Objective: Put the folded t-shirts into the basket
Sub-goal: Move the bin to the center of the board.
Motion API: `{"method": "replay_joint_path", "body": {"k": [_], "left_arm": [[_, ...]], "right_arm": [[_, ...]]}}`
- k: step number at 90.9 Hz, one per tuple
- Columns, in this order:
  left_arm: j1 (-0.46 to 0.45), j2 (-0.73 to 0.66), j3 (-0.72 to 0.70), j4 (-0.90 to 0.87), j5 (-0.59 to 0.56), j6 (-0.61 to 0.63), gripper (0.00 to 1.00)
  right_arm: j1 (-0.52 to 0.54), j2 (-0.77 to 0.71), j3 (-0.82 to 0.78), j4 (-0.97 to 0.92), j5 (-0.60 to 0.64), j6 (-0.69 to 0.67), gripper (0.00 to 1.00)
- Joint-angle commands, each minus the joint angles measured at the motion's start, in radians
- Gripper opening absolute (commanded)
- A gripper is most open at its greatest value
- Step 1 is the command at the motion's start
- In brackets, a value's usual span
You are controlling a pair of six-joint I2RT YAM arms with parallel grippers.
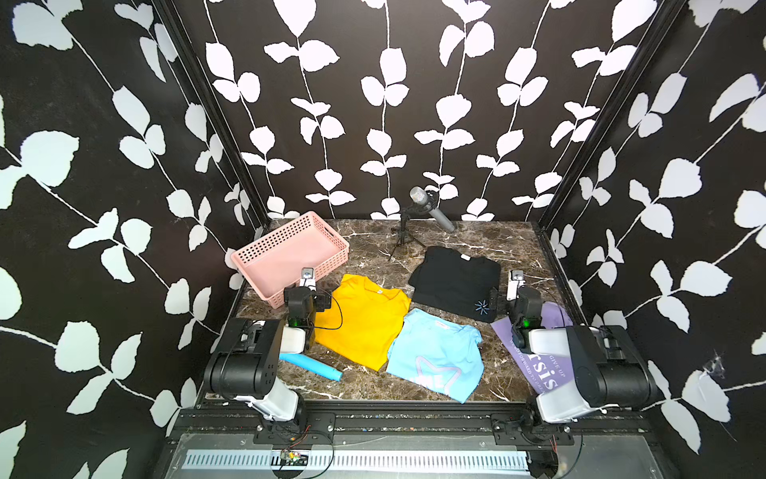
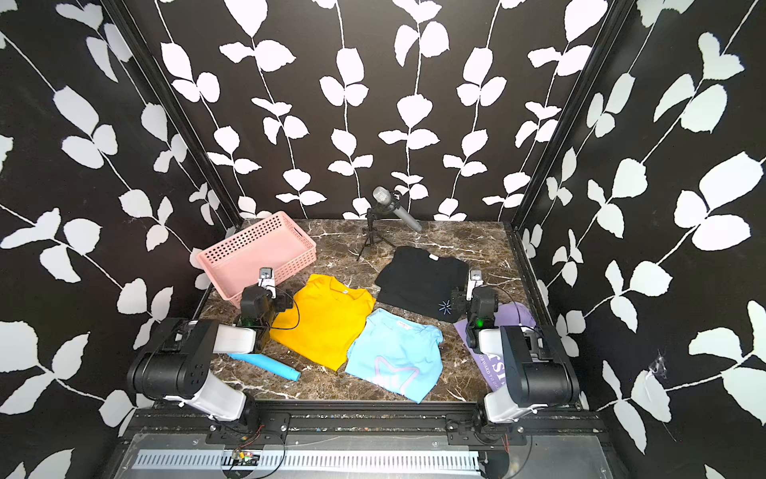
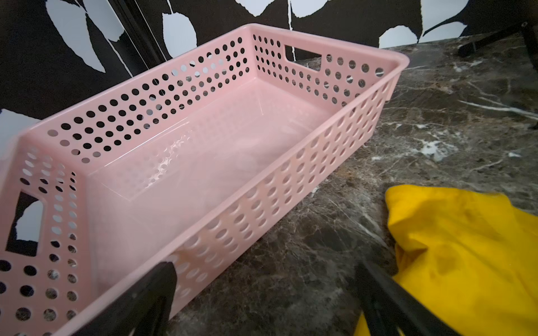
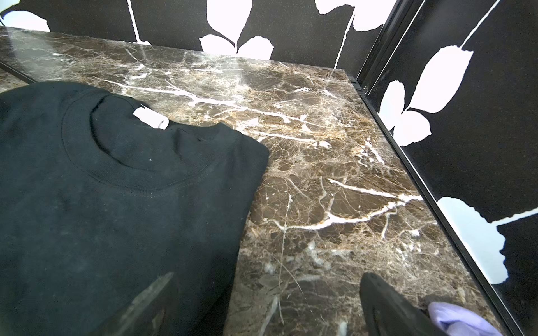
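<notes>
Front rail (image 1: 356,460): slotted metal strip, behind both grippers at the arm bases.
Basket (image 1: 271,242): pink, perforated walls, a handle slot at each end; just ahead and left of the left gripper (image 1: 307,278), on the marble table (image 1: 373,249). Inside, only its bare pink floor.
Left gripper: jaws spread wide, gripping nothing; one finger in front of the basket's near wall in the wrist view, the other beside the yellow cloth.
Light blue tube (image 1: 311,365): behind the left gripper, partly under that arm.
Yellow t-shirt (image 1: 360,319): folded, on the table just right of the left gripper; white neck label, too small to read.
Light blue t-shirt (image 1: 435,352): between the two grippers, nearer the arm bases; pink star outline, letters inside unreadable.
Black t-shirt (image 1: 452,278): just left of the right gripper (image 1: 516,278); white neck label, pale starburst at the near corner.
Microphone (image 1: 431,203): on a small tripod, well ahead of both grippers.
Right gripper: jaws spread wide, gripping nothing; one finger over the black shirt, the other over marble.
Lavender t-shirt (image 1: 534,365): behind the right gripper, partly under its arm; white "rsis" and "GIVE UP" legible, rest hidden.
</notes>
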Motion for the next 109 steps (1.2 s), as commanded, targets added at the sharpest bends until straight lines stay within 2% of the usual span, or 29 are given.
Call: {"method": "replay_joint_path", "body": {"k": [1,50,57,63,66,71,75,78,83,87,94,101,109], "left_arm": [[0.009,-0.004,0.015,0.033,-0.008,0.01,0.98],[0.009,-0.004,0.016,0.032,-0.007,0.01,0.99],[0.009,-0.019,0.01,0.038,0.008,0.018,0.99],[0.009,-0.108,0.017,-0.072,-0.006,0.008,0.98],[0.009,-0.16,0.035,-0.163,-0.053,-0.014,0.99],[0.01,-0.253,0.079,-0.328,-0.149,-0.082,0.98],[0.011,-0.313,0.108,-0.423,-0.217,-0.148,0.99],[0.01,-0.35,0.12,-0.472,-0.228,-0.182,0.99],[0.011,-0.403,0.135,-0.539,-0.207,-0.25,0.98],[0.011,-0.443,0.161,-0.602,-0.173,-0.302,0.98],[0.01,-0.463,0.229,-0.715,-0.088,-0.335,0.98],[0.01,-0.394,0.339,-0.826,0.016,-0.307,0.98],[0.01,-0.243,0.502,-0.941,0.14,-0.256,0.98]], "right_arm": [[-0.004,0.004,0.018,0.043,0.006,0.002,0.98],[-0.004,0.005,0.019,0.045,0.005,0.002,0.98],[-0.003,-0.03,0.029,0.016,0.017,0.006,0.99],[-0.001,-0.129,0.063,-0.105,0.063,0.017,0.98],[-0.002,-0.182,0.084,-0.216,0.109,0.03,0.98],[-0.005,-0.283,0.106,-0.302,0.212,0.125,0.99],[-0.006,-0.355,0.123,-0.352,0.239,0.157,0.99],[-0.005,-0.399,0.149,-0.423,0.236,0.168,0.98],[-0.005,-0.467,0.219,-0.564,0.202,0.188,0.98],[-0.004,-0.501,0.273,-0.662,0.126,0.19,0.98],[0.022,-0.53,0.348,-0.767,0.031,0.226,0.98],[0.092,-0.517,0.423,-0.849,-0.032,0.225,0.98],[0.216,-0.453,0.518,-0.945,-0.079,0.197,0.98]]}}
